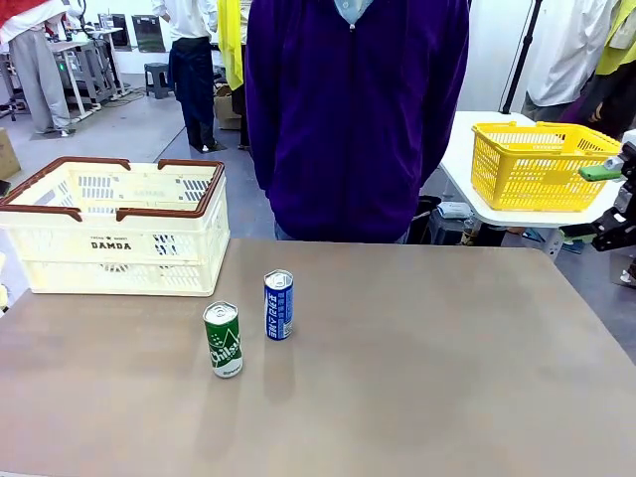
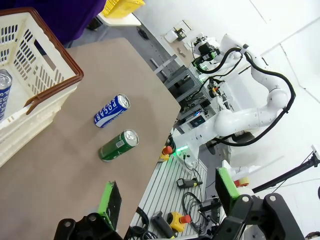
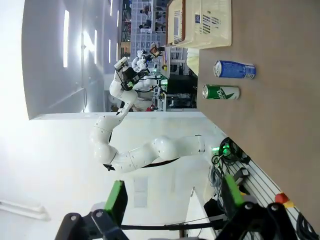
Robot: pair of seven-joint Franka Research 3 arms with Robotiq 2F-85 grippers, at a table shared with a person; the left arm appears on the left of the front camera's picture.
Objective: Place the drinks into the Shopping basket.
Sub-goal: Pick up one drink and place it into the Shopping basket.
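Front: the slim green metal can and the slim blue metal can stand upright left of the table's middle. They are near each other, not touching, and outside the cream-white slotted plastic crate at the far-left corner.
- Risk: the cans are tall and narrow, so a finger clipping one could tip it into the other and set it rolling.
- The brown rim is high, and a low carry would hit it.
- The person in a purple jacket at the far edge and the yellow mesh basket off-table on the right are out of the path.

Left wrist: the left gripper is wide open and empty, well apart from the cans. A blue-and-silver can seems to be inside the crate, so a dropped can could bounce off it.

Right wrist: the right gripper is open, empty and far off. Reaching over risks crossing the white left arm.
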